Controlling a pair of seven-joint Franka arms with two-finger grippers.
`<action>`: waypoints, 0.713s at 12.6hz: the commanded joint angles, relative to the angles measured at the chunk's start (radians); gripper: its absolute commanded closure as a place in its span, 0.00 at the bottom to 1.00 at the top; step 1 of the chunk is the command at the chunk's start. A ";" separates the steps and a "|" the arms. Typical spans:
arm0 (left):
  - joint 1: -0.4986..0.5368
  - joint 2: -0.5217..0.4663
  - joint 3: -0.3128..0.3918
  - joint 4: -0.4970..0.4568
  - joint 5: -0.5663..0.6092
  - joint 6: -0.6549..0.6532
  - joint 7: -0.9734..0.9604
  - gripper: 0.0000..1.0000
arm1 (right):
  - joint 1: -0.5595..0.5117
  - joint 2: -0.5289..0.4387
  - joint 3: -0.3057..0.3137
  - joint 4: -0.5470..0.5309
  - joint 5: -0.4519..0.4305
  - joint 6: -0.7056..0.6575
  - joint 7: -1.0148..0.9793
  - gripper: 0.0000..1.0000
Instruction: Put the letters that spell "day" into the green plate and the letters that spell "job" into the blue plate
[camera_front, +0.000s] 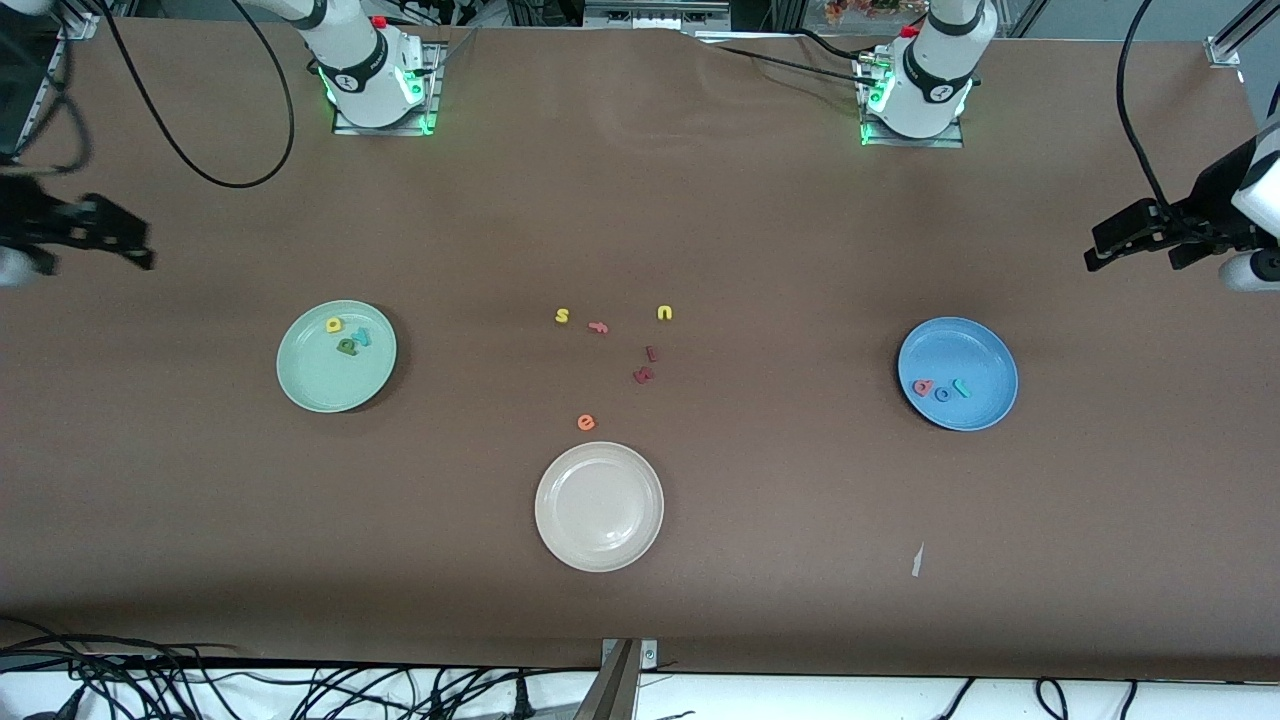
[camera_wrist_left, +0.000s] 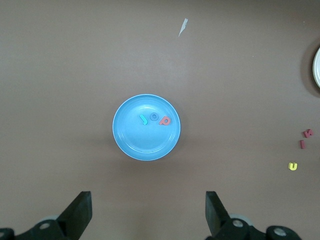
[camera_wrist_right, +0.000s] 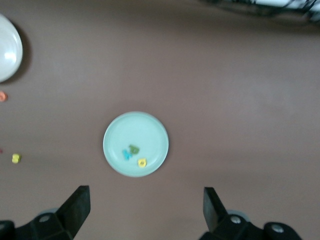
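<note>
The green plate (camera_front: 320, 385) lies toward the right arm's end of the table. In it are the yellow a (camera_front: 333, 324), green d (camera_front: 346, 346) and light blue y (camera_front: 362, 338). The blue plate (camera_front: 960, 345) lies toward the left arm's end and holds the pinkish-red b (camera_front: 921, 387), blue o (camera_front: 942, 394) and teal j (camera_front: 961, 388). My left gripper (camera_front: 1105, 245) hangs open and empty over bare table at its own end. Its wrist view looks down on the blue plate (camera_wrist_left: 145, 142). My right gripper (camera_front: 135, 245) is also open and empty, high over its end, with the green plate (camera_wrist_right: 137, 127) below.
A cream-white plate (camera_front: 598, 506) sits mid-table, nearest the front camera. Loose letters lie between the plates: yellow s (camera_front: 562, 316), yellow u (camera_front: 664, 313), a pinkish letter (camera_front: 598, 327), two dark red letters (camera_front: 651, 353), an orange e (camera_front: 586, 422). A paper scrap (camera_front: 916, 560) lies nearer the camera than the blue plate.
</note>
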 joint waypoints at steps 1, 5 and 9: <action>-0.008 -0.032 0.005 -0.039 0.020 0.015 0.090 0.00 | -0.179 0.073 0.150 0.057 0.020 -0.080 -0.015 0.00; -0.004 -0.022 0.003 -0.024 0.022 -0.017 0.092 0.00 | -0.535 0.055 0.525 0.012 0.049 -0.082 -0.012 0.00; 0.001 -0.013 0.003 -0.001 0.028 -0.022 0.097 0.00 | -0.552 -0.137 0.533 -0.256 0.037 0.089 -0.014 0.00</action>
